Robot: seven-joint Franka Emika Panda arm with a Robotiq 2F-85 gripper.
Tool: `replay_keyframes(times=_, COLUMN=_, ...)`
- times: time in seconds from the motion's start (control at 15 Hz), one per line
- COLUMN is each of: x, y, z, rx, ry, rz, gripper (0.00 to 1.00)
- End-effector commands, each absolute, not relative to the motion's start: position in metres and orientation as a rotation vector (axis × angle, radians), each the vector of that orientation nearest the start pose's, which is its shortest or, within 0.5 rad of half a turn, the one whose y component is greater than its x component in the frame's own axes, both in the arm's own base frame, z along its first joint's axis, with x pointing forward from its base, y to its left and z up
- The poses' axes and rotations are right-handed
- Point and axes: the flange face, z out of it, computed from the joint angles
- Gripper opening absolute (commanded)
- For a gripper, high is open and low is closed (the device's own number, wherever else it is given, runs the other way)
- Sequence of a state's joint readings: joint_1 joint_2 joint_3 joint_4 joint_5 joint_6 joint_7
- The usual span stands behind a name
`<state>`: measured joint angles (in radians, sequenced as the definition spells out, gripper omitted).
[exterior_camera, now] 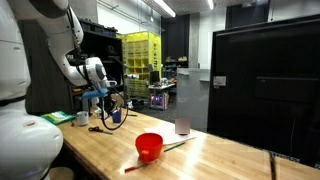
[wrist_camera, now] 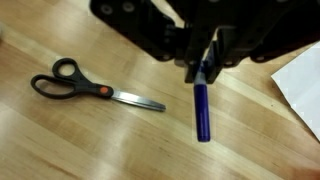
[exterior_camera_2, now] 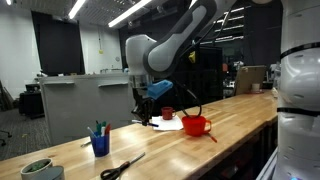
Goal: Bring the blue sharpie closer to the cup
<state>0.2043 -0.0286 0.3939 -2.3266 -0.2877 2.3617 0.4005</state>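
Note:
In the wrist view my gripper (wrist_camera: pixel 203 65) comes in from the top and is shut on the upper end of the blue sharpie (wrist_camera: pixel 202 110), which points down over the wooden table (wrist_camera: pixel 90 140). The small dark blue cup (exterior_camera_2: pixel 100 145) stands on the table with pens in it, to the left of my gripper (exterior_camera_2: pixel 143 110) in an exterior view. The sharpie is small but can be made out in an exterior view. My gripper also shows at the far left of the table in an exterior view (exterior_camera: pixel 108 105).
Black-handled scissors (wrist_camera: pixel 85 88) lie left of the sharpie and also show near the table's front edge (exterior_camera_2: pixel 120 167). White paper (wrist_camera: pixel 302 85) lies at the right. A red bowl (exterior_camera_2: pixel 196 125) (exterior_camera: pixel 149 147) with a long thin stick (exterior_camera: pixel 178 146) stands further along. A whitish bowl (exterior_camera_2: pixel 38 170) sits at the table end.

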Motion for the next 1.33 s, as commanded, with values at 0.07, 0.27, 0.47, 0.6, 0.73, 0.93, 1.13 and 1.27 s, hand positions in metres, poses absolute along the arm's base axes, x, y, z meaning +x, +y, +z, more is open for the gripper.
replay_keyframes(times=0.07, x=0.427, y=0.285, z=0.353, rx=-3.233, ry=-0.647, rz=-0.254, gripper=0.03)
replay_keyframes(times=0.27, x=0.446, y=0.287, z=0.345, rx=-3.241, ry=-0.600, rz=-0.248, gripper=0.03)
replay_keyframes(times=0.47, x=0.466, y=0.296, z=0.334, rx=-3.234, ry=-0.550, rz=-0.220, gripper=0.03)
replay_keyframes(times=0.6, x=0.479, y=0.307, z=0.324, rx=-3.222, ry=-0.519, rz=-0.197, gripper=0.03)
replay_keyframes(times=0.73, x=0.494, y=0.318, z=0.313, rx=-3.226, ry=-0.482, rz=-0.203, gripper=0.03)
replay_keyframes(times=0.93, x=0.525, y=0.323, z=0.296, rx=-3.268, ry=-0.264, rz=-0.214, gripper=0.03)
replay_keyframes(times=1.13, x=0.555, y=0.318, z=0.304, rx=-3.264, ry=-0.022, rz=-0.297, gripper=0.03)
replay_keyframes(times=1.27, x=0.575, y=0.311, z=0.309, rx=-3.258, ry=0.114, rz=-0.324, gripper=0.03)
